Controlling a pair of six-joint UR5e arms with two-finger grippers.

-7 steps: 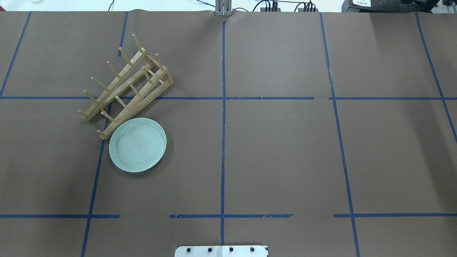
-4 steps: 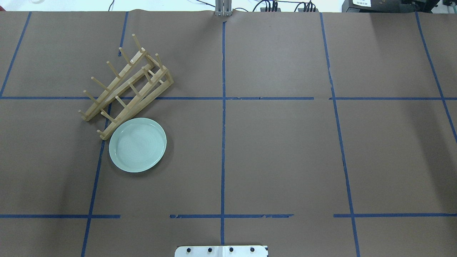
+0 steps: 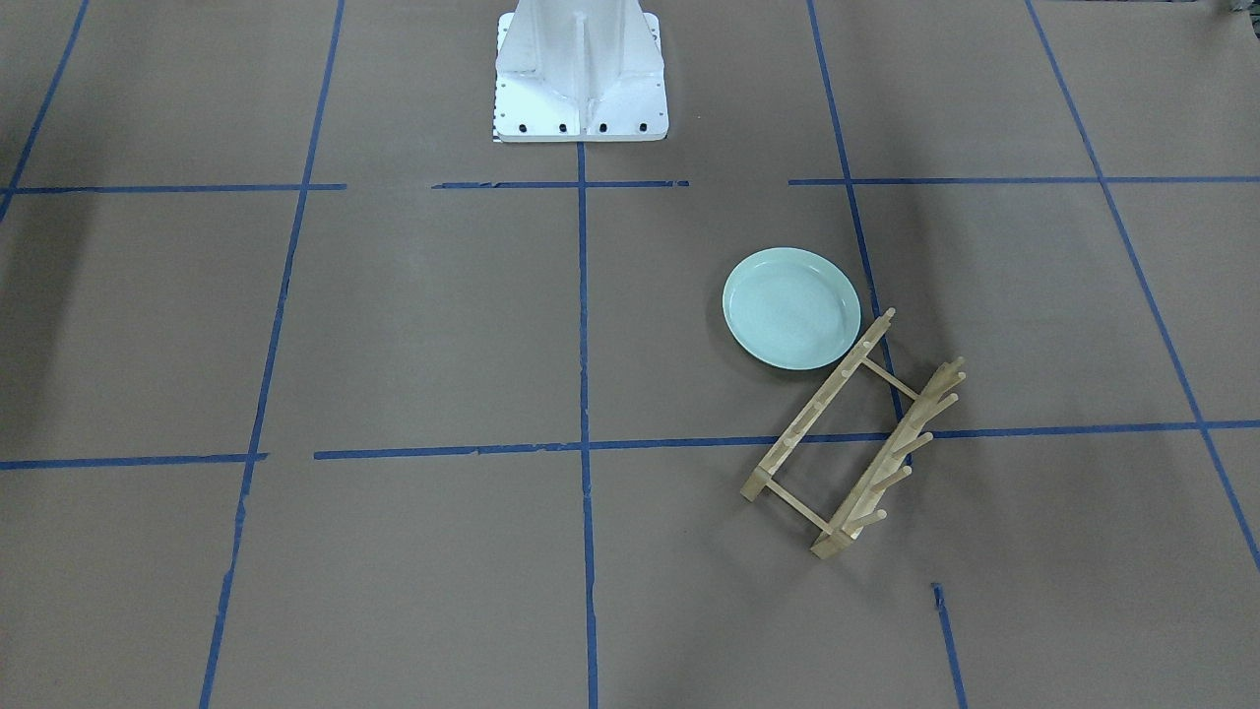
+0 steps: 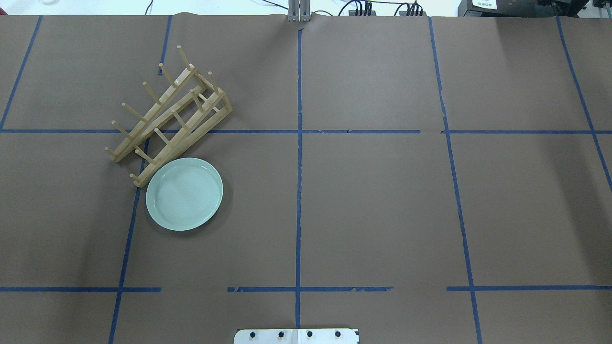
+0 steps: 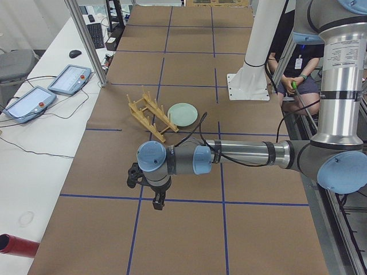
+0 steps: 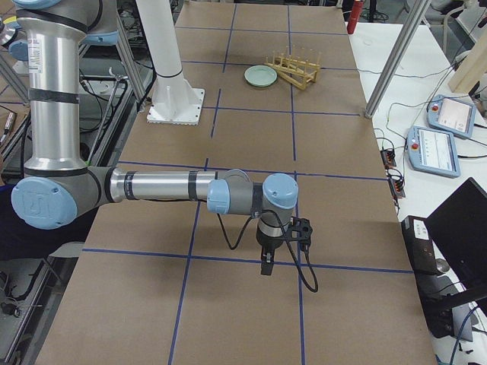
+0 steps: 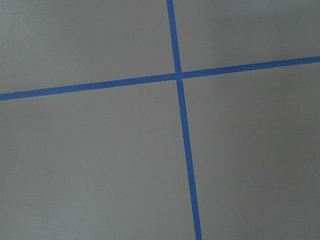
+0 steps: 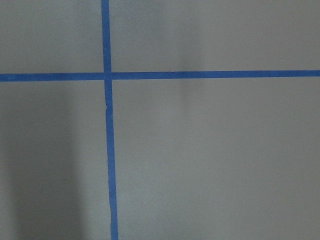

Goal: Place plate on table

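Observation:
The pale mint-green plate (image 4: 184, 194) lies flat on the brown paper-covered table (image 4: 373, 200), its rim close to the near end of the wooden peg rack (image 4: 167, 114). It also shows in the front view (image 3: 791, 307) and in both side views (image 5: 182, 114) (image 6: 260, 75). Neither gripper shows in the overhead or front views. My left gripper (image 5: 157, 201) hangs over the table's left end, far from the plate. My right gripper (image 6: 264, 262) hangs over the right end. I cannot tell whether either is open or shut.
The empty rack (image 3: 851, 438) stands askew across a blue tape line. The white robot base (image 3: 581, 69) is at the table's near edge. Tablets (image 5: 34, 97) and cables lie on the white side bench. A seated person (image 5: 298, 69) is behind the robot.

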